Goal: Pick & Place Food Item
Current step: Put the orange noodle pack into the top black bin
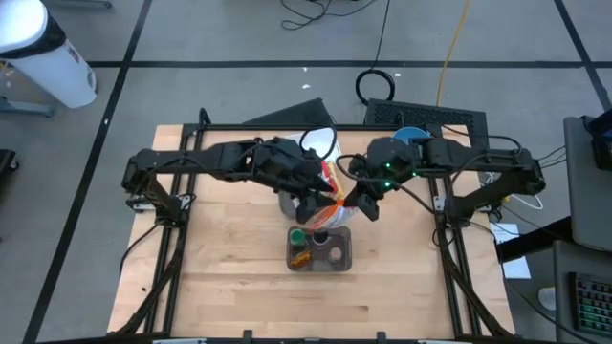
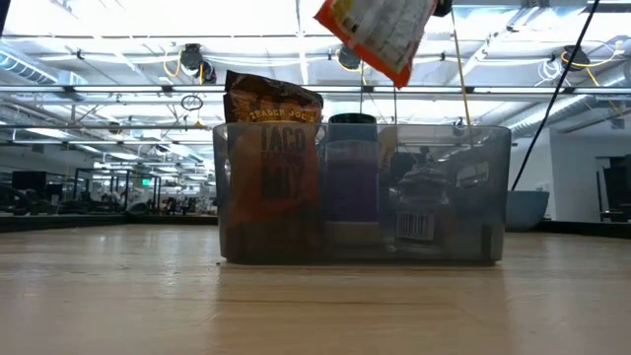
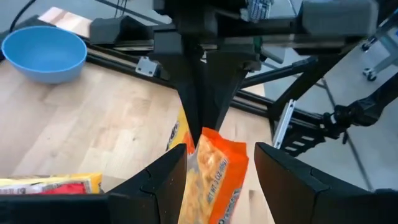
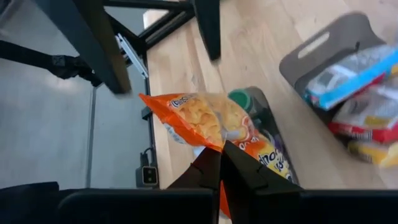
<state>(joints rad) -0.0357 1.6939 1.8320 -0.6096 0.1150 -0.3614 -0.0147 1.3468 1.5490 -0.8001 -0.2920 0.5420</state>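
1. The task's thing is an orange crinkly foil snack bag [image 4: 208,121] with yellow puffs printed on it. It hangs in the air at the middle of the high view, just above a grey translucent plastic bin [image 1: 321,247] on the pale wooden desk [image 1: 229,277].

2. It looks very light, soft and crushable. The film is likely slippery, and the puffs inside are fragile. I would hold it by a sealed edge or a corner, not by the belly.

3. The right end effector [image 4: 221,163] has its dark fingers pressed together on one edge of the bag, pinching the film. In the right wrist view the bag fans out past the fingertips.

4. The left end effector [image 3: 217,171] stands part spread, one finger on each side of the bag's orange end at the lower middle of the left wrist view. I cannot tell whether its pads touch the film or only flank it.

5. In the low view the bag's corner dangles at the upper right of centre. It hangs clear of the bin's rim, to the right of a brown taco mix packet [image 2: 273,158] standing inside.

6. A round blue plastic bowl [image 3: 45,53] sits well apart, at the upper left of the left wrist view.
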